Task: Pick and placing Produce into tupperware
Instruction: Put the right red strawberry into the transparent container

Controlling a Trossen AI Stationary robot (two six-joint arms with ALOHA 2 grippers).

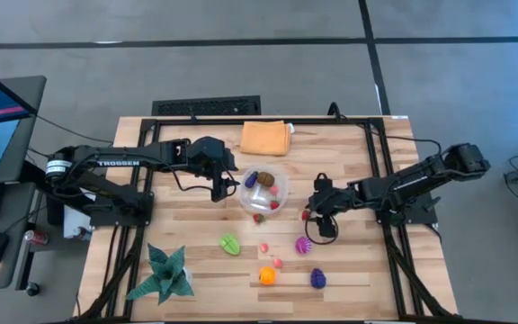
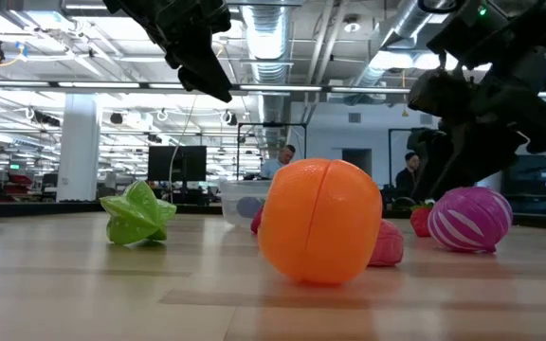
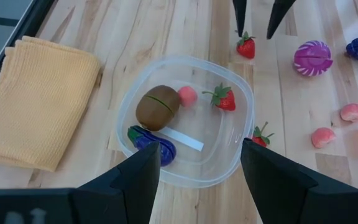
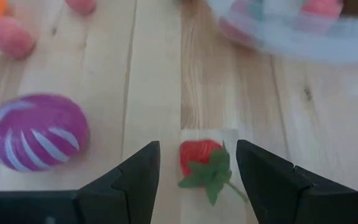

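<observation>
Pale wooden table (image 1: 196, 261): right gripper (image 4: 196, 163), fingers wide apart and empty, straddles a small red strawberry (image 4: 199, 157) at three o'clock of the clear shallow tupperware (image 1: 281, 171), probably for grasping; left gripper (image 3: 199, 163) waits open above it.

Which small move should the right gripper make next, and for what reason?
Probably lower the right gripper and close: its fingers are open on either side of a strawberry lying on the table, outside the tupperware.

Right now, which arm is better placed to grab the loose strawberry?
Right. The right gripper is open with the strawberry between its fingers; the left gripper hovers open over the container.
</observation>
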